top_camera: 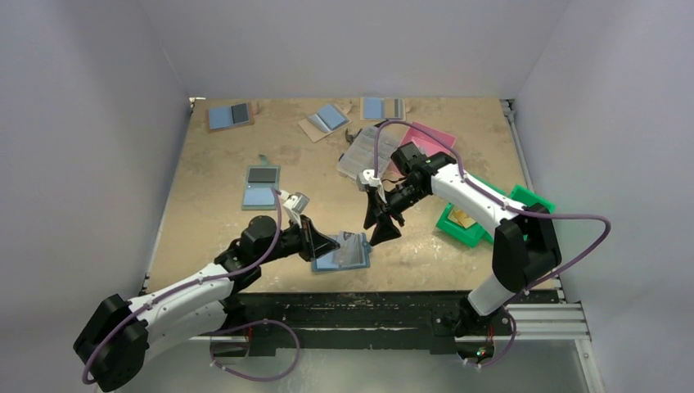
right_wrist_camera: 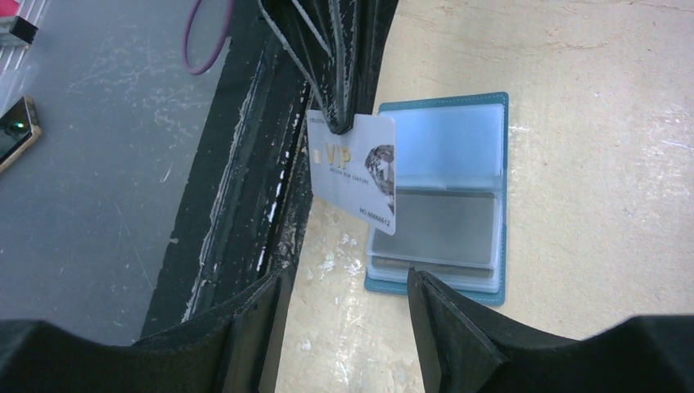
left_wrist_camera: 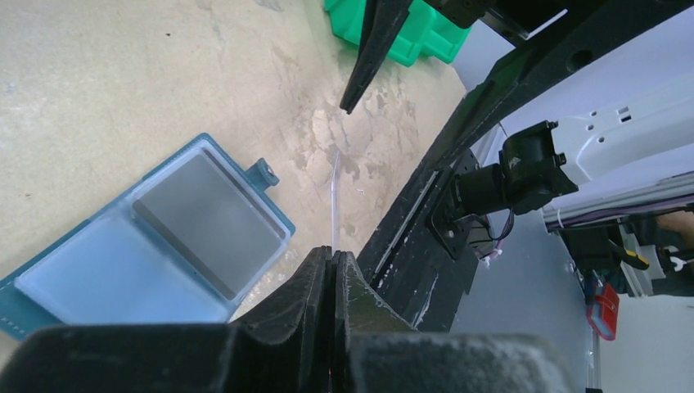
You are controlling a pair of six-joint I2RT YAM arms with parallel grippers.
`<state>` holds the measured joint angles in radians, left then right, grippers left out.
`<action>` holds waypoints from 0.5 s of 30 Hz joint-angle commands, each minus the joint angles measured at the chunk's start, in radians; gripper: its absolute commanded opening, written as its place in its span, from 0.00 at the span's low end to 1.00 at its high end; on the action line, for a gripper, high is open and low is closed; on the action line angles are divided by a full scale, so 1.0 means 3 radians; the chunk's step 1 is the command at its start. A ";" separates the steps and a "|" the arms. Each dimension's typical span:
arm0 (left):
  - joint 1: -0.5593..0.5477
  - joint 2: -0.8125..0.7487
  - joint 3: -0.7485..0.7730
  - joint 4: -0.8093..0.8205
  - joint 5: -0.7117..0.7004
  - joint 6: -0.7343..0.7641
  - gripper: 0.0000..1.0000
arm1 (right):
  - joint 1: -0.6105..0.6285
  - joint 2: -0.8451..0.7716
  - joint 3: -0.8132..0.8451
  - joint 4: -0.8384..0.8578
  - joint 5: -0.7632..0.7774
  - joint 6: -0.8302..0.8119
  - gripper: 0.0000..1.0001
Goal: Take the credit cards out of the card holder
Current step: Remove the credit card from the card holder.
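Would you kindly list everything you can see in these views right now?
card holder: one, blue, teal edge, open, near middle of table
card: one, white, marked VIP, in the left jaws
other holders: four, blue, one left of centre, three at far edge
clear case: one, see-through, far middle
pink flat thing: one, beside the clear case
green bin: at least one, right side
table: one, tan
left jaws: black, shut on the card
right jaws: black, open, near the card holder

Plain pale lilac walls (top_camera: 344, 41) enclose a scuffed tan tabletop (top_camera: 214, 209) under soft, even light.
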<state>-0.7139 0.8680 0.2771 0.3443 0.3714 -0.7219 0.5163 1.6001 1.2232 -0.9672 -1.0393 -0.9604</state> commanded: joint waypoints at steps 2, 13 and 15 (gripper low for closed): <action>-0.0125 0.0097 0.0056 0.0350 0.0001 -0.0018 0.00 | -0.0006 0.0016 0.0045 -0.0041 -0.0112 -0.0065 0.62; -0.0385 0.0378 0.0108 0.0591 -0.0123 -0.0028 0.00 | 0.0003 0.0134 0.0024 -0.0030 -0.0171 -0.0014 0.61; -0.0427 0.0436 0.0116 0.0643 -0.0150 -0.0029 0.00 | 0.0014 0.0159 0.0024 -0.0042 -0.0188 -0.0015 0.60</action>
<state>-0.8181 0.9726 0.2771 0.4435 0.3508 -0.7227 0.5167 1.6413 1.2228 -0.9726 -1.0447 -0.9615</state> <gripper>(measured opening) 0.027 0.608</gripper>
